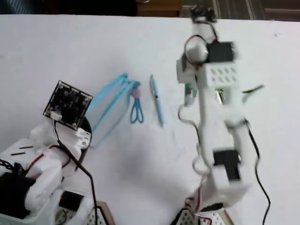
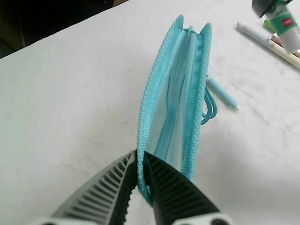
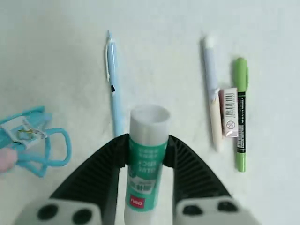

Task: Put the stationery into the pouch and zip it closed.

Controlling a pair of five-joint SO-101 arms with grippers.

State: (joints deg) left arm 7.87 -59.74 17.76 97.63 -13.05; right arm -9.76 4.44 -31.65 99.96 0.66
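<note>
White tabletop [image 1: 140, 187] from above carries one translucent blue zip pouch [image 1: 110, 110] at nine o'clock of one slim blue pen [image 1: 157, 101]. At the left wrist, the left gripper [image 2: 140, 157] pinches the open pouch's zipper edge; a slip could let the mouth sag shut. At the right wrist, the right gripper [image 3: 146, 140] clamps one green-labelled glue stick [image 3: 149, 124], with one pale pen [image 3: 213, 103], one green marker [image 3: 240, 122] and one small eraser [image 3: 228, 110] at two o'clock.

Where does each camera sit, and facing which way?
High view: fixed overhead, looking down on left arm, right arm, pouch.
Left wrist view: on that wrist, along the left end effector shut on the pouch.
Right wrist view: on that wrist, down past the right end effector gripping the glue stick.
All share the blue pen.
</note>
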